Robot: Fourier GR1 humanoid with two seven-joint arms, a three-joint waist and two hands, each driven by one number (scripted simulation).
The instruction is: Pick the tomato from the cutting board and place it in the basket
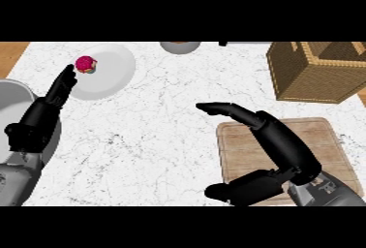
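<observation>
The right hand [286, 145] is held open over the cutting board [239, 155], where no tomato is seen, so nothing may be grasped.

Left hand [44, 109] at left edge, fingers straight up, right hand [282, 140] lower right, thumb wide, fingers arched, seemingly relaxed.

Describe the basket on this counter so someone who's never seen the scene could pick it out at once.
Start from the white marble counter and look to its far right corner, just beyond the wooden cutting board. The basket stands there: a tan woven box, open on top, unlike the flat board or the round white plate at far left.
</observation>
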